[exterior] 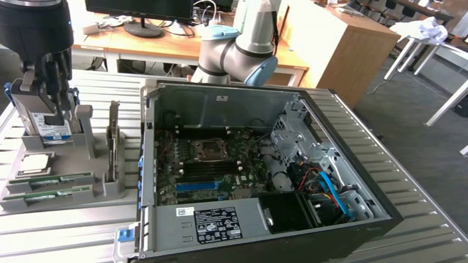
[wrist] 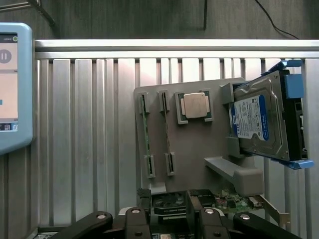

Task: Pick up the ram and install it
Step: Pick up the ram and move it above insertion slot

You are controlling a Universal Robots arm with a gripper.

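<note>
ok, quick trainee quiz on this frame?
1. How many ram sticks sit in the holder?
2. What sits between the ram and the drive? A card, B CPU, C fan.
3. True or false: the gripper grips the drive.
Key: 1 two; 2 B; 3 false, it is open and empty.
</note>
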